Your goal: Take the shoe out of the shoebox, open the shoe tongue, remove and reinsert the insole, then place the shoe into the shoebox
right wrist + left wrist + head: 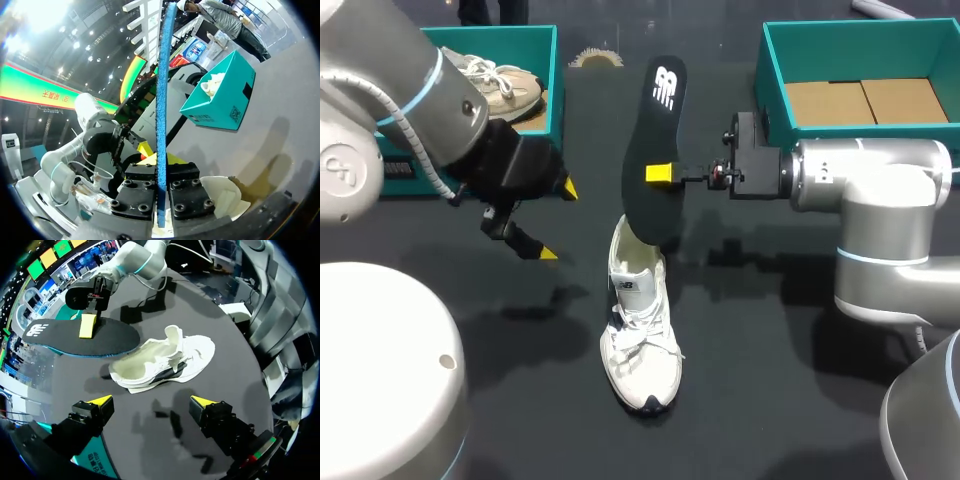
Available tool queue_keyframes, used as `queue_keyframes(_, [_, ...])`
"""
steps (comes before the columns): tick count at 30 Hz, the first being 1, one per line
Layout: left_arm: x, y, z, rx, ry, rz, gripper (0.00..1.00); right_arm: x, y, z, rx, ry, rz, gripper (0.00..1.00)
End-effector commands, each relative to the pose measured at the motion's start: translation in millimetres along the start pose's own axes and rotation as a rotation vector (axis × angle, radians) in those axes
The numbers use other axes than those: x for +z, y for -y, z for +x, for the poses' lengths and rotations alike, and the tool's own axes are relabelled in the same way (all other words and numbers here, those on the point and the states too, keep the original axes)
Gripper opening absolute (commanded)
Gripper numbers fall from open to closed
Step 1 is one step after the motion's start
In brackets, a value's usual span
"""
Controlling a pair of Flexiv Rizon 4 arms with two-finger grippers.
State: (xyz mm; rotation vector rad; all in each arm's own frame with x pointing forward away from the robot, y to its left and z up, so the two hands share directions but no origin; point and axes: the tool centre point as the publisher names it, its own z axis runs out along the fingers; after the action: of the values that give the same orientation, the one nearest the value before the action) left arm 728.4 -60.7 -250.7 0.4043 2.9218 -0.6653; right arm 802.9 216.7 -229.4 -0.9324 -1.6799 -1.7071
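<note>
Right claw pinching flat black foam insole, held up on edge. Insole's low end near heel of white lace-up shoe on black table. Left claw spread wide beside shoe. Teal cardboard shoebox behind right claw.

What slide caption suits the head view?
Right gripper holds a flat black insole above the white lace-up sneaker; open left gripper hovers beside it.

Count: 2 shoes (white shoe, beige shoe), 1 insole, 2 boxes (left shoebox, right shoebox), 2 pincers (left pincer, right pincer).
</note>
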Motion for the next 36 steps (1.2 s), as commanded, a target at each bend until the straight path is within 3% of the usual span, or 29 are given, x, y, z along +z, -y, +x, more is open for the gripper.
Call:
queue_keyframes(1, [3.1, 11.1, -8.2, -0.034, -0.025, -0.118, 1.0, 3.7, -0.9, -1.8, 0.0, 0.001, 0.003, 0.0])
queue_keyframes(6, [3.1, 11.1, -8.2, -0.034, -0.025, -0.118, 1.0, 3.7, -0.9, -1.8, 0.0, 0.001, 0.003, 0.0])
queue_keyframes(7, [6.9, 9.4, -8.1, -0.039, -0.019, -0.079, 1.0, 3.7, -0.9, -1.8, 0.0, 0.001, 0.003, 0.0])
queue_keyframes(14, [23.3, -3.8, -9.2, -0.097, 0.002, -0.027, 1.0, 11.6, 3.2, -10.8, -0.031, -0.058, -0.02, 0.0])
queue_keyframes(24, [55.7, -16.3, -9.9, -0.125, -0.031, -0.011, 1.0, 23.1, 5.3, -23.3, -0.055, -0.091, -0.027, 0.0])
queue_keyframes(34, [55.7, -16.3, -9.9, -0.125, -0.031, -0.011, 1.0, 23.1, 5.3, -23.3, -0.055, -0.091, -0.027, 0.0])
queue_keyframes(36, [66.0, -17.1, -9.5, -0.14, -0.017, 0.018, 1.0, 23.1, 5.3, -23.3, -0.055, -0.091, -0.027, 0.0])
